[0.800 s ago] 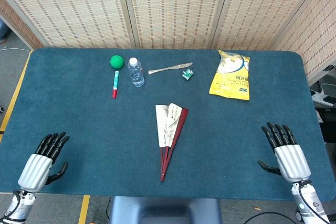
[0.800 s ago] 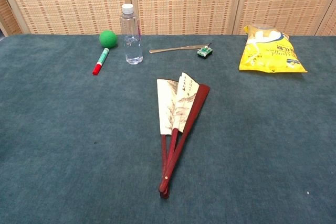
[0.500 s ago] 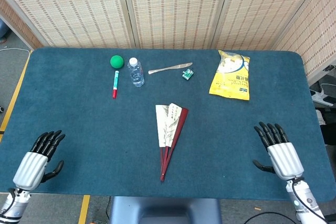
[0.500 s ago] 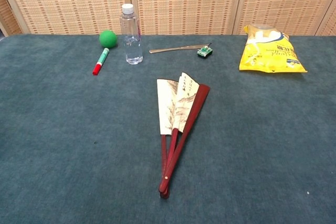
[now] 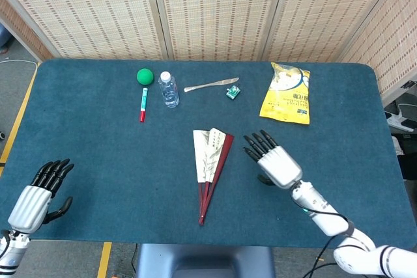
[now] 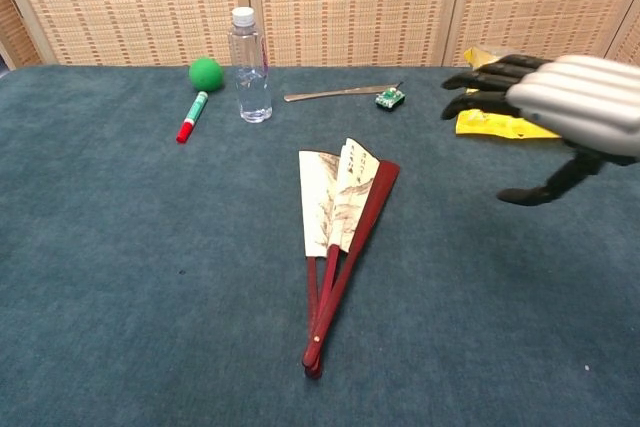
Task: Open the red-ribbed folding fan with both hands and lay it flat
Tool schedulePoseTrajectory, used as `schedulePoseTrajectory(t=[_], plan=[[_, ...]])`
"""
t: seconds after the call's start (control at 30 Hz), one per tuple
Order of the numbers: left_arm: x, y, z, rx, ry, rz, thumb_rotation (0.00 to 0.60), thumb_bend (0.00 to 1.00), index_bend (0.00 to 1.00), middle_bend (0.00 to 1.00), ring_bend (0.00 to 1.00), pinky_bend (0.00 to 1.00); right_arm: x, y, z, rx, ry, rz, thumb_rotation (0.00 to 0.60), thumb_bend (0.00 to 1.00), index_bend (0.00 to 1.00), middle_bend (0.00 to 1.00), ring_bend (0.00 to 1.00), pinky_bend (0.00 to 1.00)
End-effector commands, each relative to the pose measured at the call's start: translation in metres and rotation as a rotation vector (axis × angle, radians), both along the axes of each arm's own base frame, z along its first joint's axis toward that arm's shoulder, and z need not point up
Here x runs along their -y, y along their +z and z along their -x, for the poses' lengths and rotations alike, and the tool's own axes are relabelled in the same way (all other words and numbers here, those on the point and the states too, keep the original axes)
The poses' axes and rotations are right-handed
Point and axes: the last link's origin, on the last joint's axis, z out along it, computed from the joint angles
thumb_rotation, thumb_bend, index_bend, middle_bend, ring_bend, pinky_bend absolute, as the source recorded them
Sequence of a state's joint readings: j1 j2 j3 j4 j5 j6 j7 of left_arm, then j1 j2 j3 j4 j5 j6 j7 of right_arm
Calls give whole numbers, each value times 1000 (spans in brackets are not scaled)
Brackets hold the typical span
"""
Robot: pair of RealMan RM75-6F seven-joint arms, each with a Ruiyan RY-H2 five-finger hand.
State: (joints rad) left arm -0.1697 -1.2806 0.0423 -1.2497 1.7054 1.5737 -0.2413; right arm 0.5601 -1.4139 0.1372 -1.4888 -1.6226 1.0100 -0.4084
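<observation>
Both hands empty with fingers spread: right hand (image 5: 273, 159) raised just right of the partly opened fan (image 5: 211, 167) lying flat, left hand (image 5: 38, 192) far off beyond the fan by the near table (image 5: 98, 154) edge.

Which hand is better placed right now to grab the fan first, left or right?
Right. The right hand hovers open just beside the folding fan, close to its red outer rib. The left hand sits open at the table's near-left edge, far from it.
</observation>
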Motion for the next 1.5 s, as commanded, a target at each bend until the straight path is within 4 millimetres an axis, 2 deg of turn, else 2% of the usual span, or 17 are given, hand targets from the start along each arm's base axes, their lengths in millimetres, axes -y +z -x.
schedulePoseTrajectory(t=[0.03, 0.27, 0.63, 0.93, 1.23, 1.5], plan=[[-1, 1, 1, -1, 5, 1, 600, 424, 0, 0, 0, 69, 16, -30, -22, -62, 68, -33, 525, 248, 242, 0, 0, 0], [-2, 0, 2, 2, 11, 6, 600, 422, 0, 0, 0, 69, 30, -65, -30, -159, 87, -54, 544, 260, 260, 0, 0, 0], [-5, -2, 4, -1, 22, 8, 600, 422, 0, 0, 0, 70, 46, -97, -31, -143, 28, -84, 582, 279, 321, 0, 0, 0], [-7, -4, 5, -3, 31, 9, 600, 422, 0, 0, 0, 70, 51, -112, -38, -125, 45, -89, 600, 289, 334, 0, 0, 0], [-8, -6, 5, -4, 33, 8, 600, 420, 0, 0, 0, 69, 55, -119, -43, -111, 55, -59, 600, 304, 475, 0, 0, 0], [-8, -8, 4, -7, 35, 3, 600, 422, 0, 0, 0, 70, 57, -126, -45, -112, 51, -54, 600, 309, 510, 0, 0, 0]])
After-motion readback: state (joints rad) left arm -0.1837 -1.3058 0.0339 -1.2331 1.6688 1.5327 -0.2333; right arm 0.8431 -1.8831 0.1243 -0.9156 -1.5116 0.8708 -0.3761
